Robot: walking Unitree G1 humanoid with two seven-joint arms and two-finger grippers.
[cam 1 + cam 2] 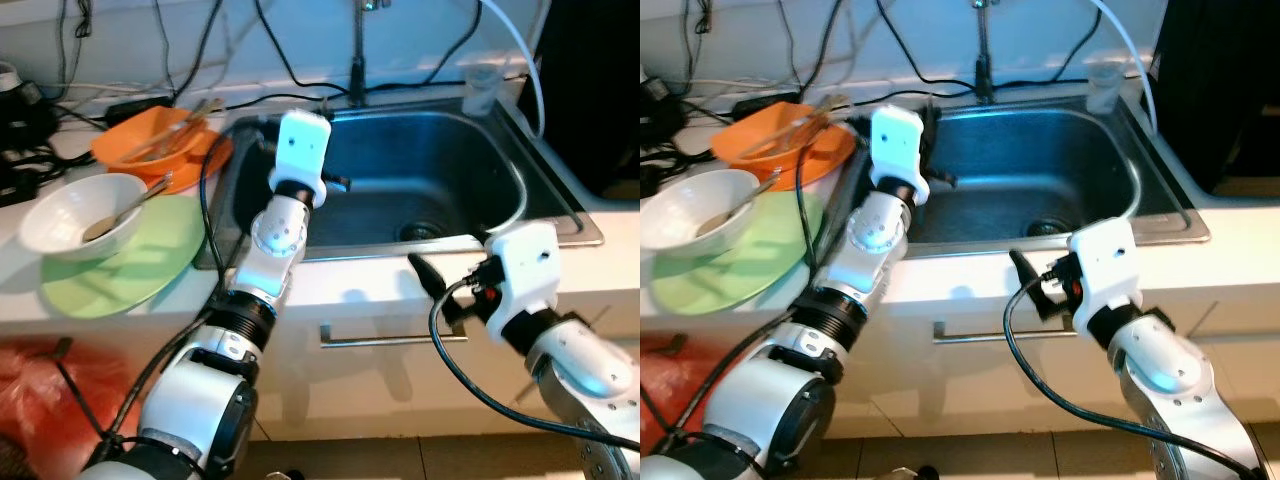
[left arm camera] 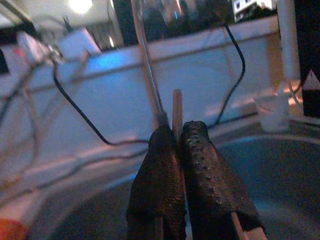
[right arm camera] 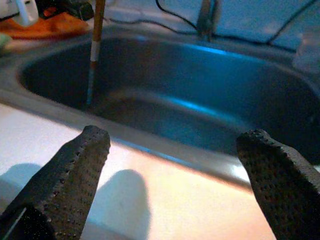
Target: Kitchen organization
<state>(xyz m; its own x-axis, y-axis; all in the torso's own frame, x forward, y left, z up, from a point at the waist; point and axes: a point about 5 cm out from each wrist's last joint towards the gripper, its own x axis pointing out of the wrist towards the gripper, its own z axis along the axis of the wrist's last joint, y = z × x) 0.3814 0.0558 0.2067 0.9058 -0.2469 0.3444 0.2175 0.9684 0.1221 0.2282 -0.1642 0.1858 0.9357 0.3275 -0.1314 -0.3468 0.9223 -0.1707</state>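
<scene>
My left gripper (image 2: 178, 127) is shut on a thin wooden chopstick (image 2: 177, 107), which sticks out past its fingertips. It hangs over the left side of the steel sink (image 1: 440, 170). In the right wrist view the same chopstick (image 3: 95, 50), with a white band, points down into the basin. My right gripper (image 1: 440, 290) stands open with nothing between its fingers, over the white counter edge in front of the sink. An orange bowl (image 1: 150, 140) with more chopsticks sits left of the sink. In front of it a white bowl (image 1: 75, 215) with a spoon rests on a green plate (image 1: 130, 265).
The faucet (image 1: 357, 50) rises behind the sink and a clear cup (image 1: 482, 88) stands at its back right corner. Black cables run along the back wall. A drawer handle (image 1: 390, 340) lies below the counter. A red bag (image 1: 40, 400) sits at the lower left.
</scene>
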